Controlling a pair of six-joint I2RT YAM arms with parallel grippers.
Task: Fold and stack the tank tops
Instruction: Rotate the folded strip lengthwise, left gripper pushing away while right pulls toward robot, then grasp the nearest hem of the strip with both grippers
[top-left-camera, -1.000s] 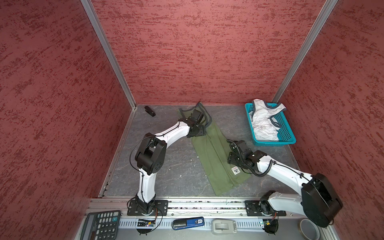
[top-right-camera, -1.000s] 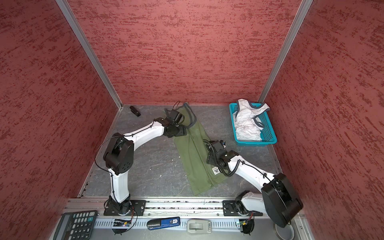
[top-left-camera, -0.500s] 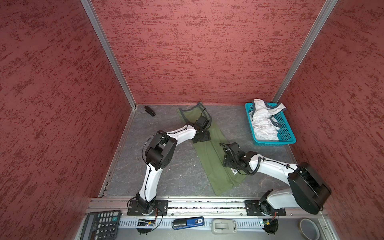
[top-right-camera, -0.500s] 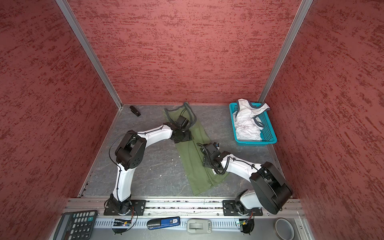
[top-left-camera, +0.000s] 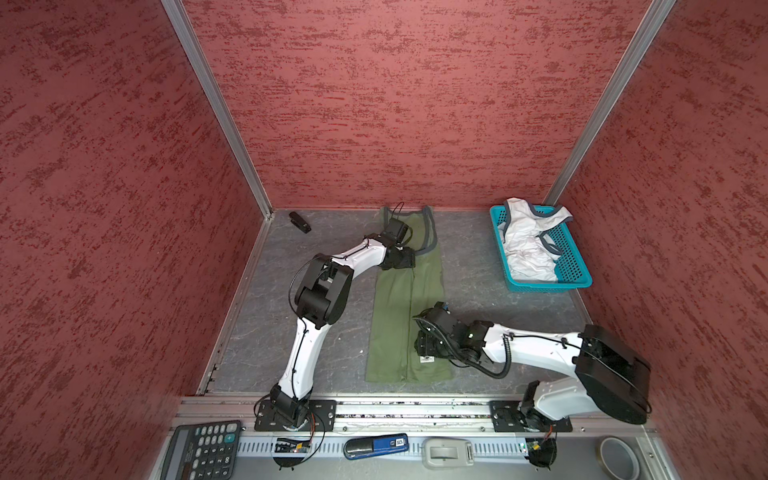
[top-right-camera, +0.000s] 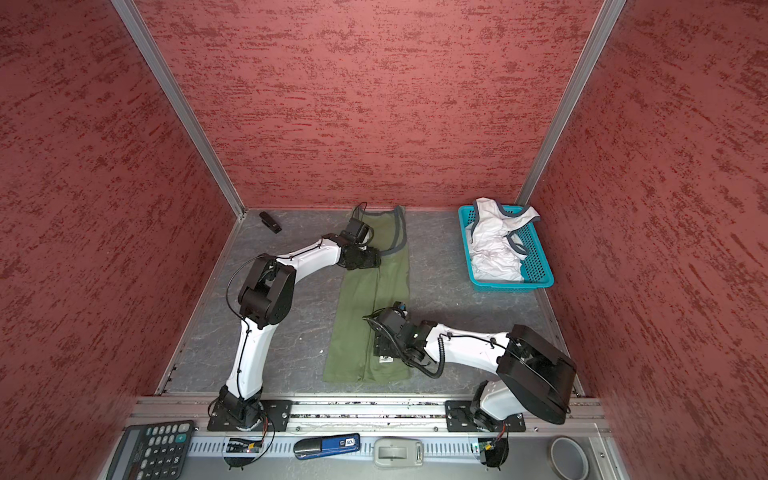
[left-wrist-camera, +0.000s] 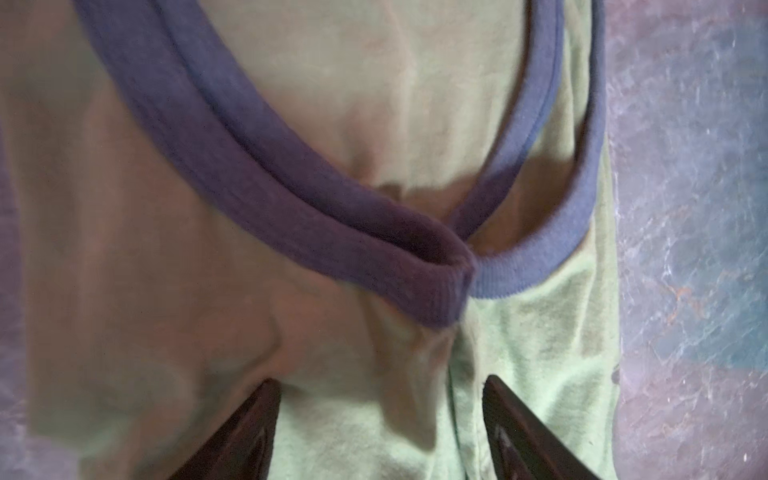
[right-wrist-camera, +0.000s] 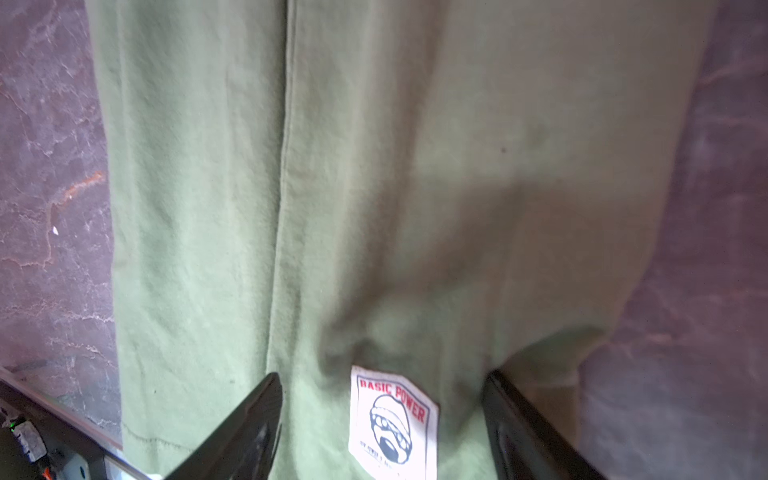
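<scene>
The olive green tank top (top-left-camera: 395, 316) (top-right-camera: 353, 316) lies folded lengthwise as a long strip from the back wall to the front edge. My left gripper (top-left-camera: 401, 264) (top-right-camera: 365, 262) (left-wrist-camera: 380, 382) hovers open over its upper part, just below the grey armhole trim (left-wrist-camera: 332, 232). Over the lower part my right gripper (top-left-camera: 428, 349) (top-right-camera: 384, 347) (right-wrist-camera: 382, 376) is open, with the white sewn label (right-wrist-camera: 392, 424) between its fingers. The white tank top (top-left-camera: 528, 245) (top-right-camera: 494, 245) lies crumpled in the turquoise basket (top-left-camera: 575, 257) (top-right-camera: 540, 266) at the back right.
A small black object (top-left-camera: 300, 221) lies in the back left corner. On the front shelf below the rail are a calculator (top-left-camera: 201, 451), a blue-and-black device (top-left-camera: 376, 445), a grey device (top-left-camera: 446, 453) and a tape roll (top-left-camera: 619, 457). Red walls close three sides.
The green strip lay slanted and now lies straight, its lower end shifted left. My right gripper moved left and toward the front edge; my left gripper shifted slightly right.
</scene>
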